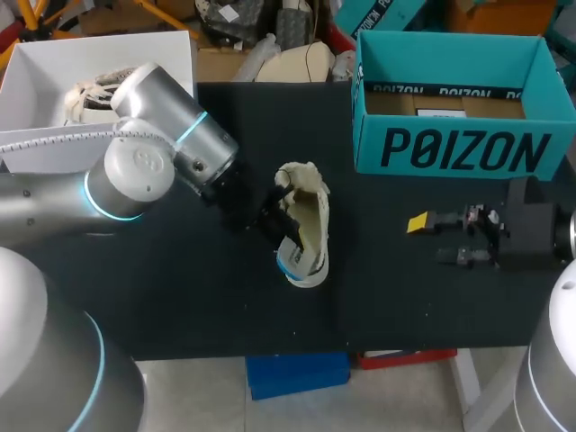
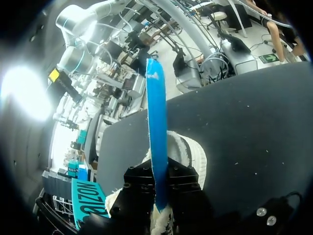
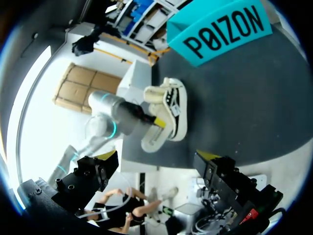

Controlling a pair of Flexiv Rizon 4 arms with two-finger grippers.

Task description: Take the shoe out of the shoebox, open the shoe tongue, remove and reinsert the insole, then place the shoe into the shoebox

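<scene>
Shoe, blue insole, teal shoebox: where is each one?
shoe [image 1: 313, 214]: head view, on its cream side.
insole [image 2: 157, 127]: left wrist view, middle of the blue strip.
shoebox [image 1: 463, 148]: head view, on its teal front wall.

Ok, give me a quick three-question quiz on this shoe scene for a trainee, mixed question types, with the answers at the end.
1. True or false: the shoe lies inside the teal shoebox.
2. What is between the fingers of the left gripper? A. the blue insole; B. a shoelace; C. nothing.
3. Fill in the blank: the right gripper, off to the shoe's right, holds nothing and its fingers are ___.

Key: 1 false, the shoe lies on the table outside the box; 2 A; 3 open.
</scene>
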